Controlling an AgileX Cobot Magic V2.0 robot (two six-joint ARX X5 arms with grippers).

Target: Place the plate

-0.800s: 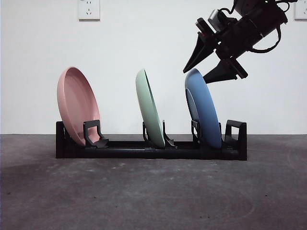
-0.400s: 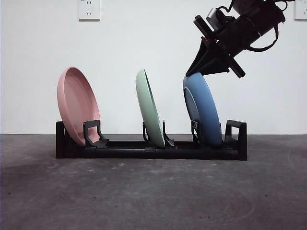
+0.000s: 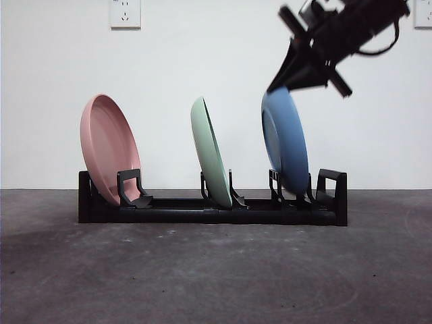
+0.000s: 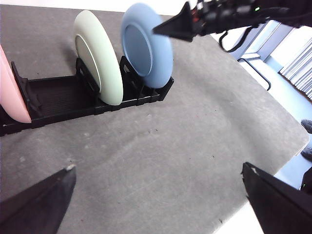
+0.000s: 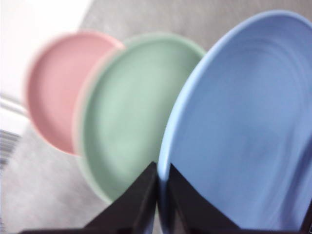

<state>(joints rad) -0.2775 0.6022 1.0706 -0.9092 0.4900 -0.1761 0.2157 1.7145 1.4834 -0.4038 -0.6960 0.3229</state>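
1. Left gripper point(image 4: 156, 195) – nearest, waiting, jaws spread wide over grey table point(image 3: 202, 270).
2. Black rack point(image 3: 202, 210) – pink plate point(image 3: 106, 148), green plate point(image 3: 210, 152) slotted upright.
3. Blue plate point(image 3: 285, 142) – rim pinched by right gripper point(image 3: 287, 82), lower edge just above end slot; apparently mid-lift. Next: keep grip firm, clear rack posts.
4. White wall point(image 3: 202, 61), socket point(image 3: 125, 12) behind.

Pink plate point(image 4: 10, 90) cut by frame edge; right wrist view blurred, perhaps motion.
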